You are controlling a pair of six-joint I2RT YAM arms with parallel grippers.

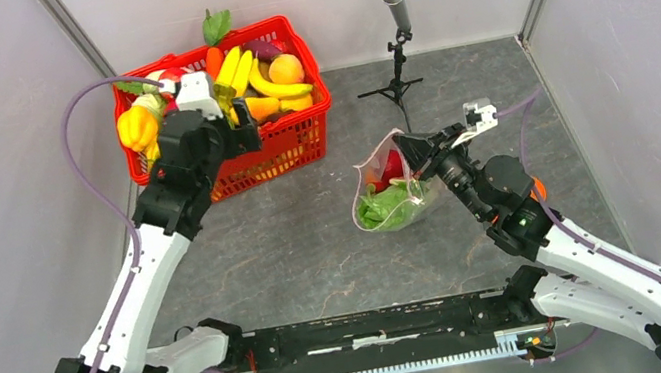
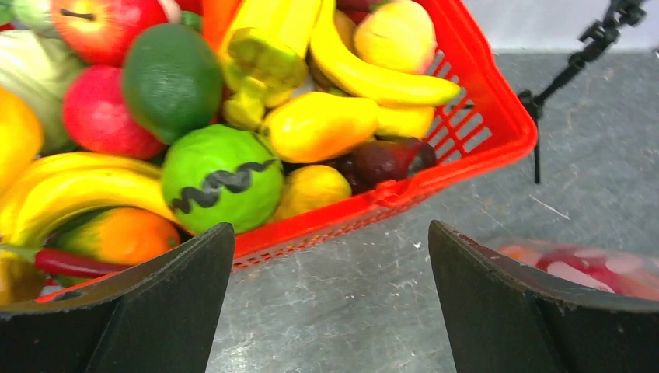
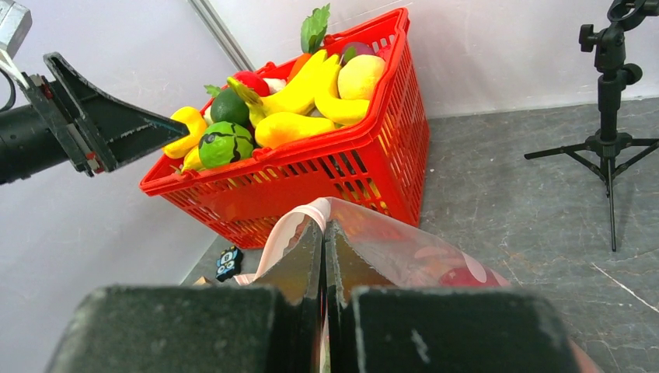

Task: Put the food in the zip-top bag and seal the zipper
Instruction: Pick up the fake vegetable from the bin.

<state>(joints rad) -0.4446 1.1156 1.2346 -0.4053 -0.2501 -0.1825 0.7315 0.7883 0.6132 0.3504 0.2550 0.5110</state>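
The clear zip-top bag (image 1: 389,195) lies on the table right of centre, its mouth held up and open. It holds green lettuce (image 1: 385,208) and a red watermelon slice (image 1: 391,168). My right gripper (image 1: 408,147) is shut on the bag's rim at the pink-red zipper (image 3: 286,227); in the right wrist view (image 3: 324,230) the jaws are pressed together on the plastic. My left gripper (image 1: 243,130) is open and empty above the front edge of the red basket (image 1: 299,141); in the left wrist view (image 2: 330,233) only bare table shows between the fingers. A yellow bell pepper (image 1: 137,128) and an orange (image 1: 286,69) lie in the basket.
The basket (image 2: 482,148) at the back left is heaped with bananas (image 1: 274,84), a green melon (image 2: 221,177) and other toy produce. A microphone on a small tripod (image 1: 397,44) stands behind the bag. Grey walls close in on both sides.
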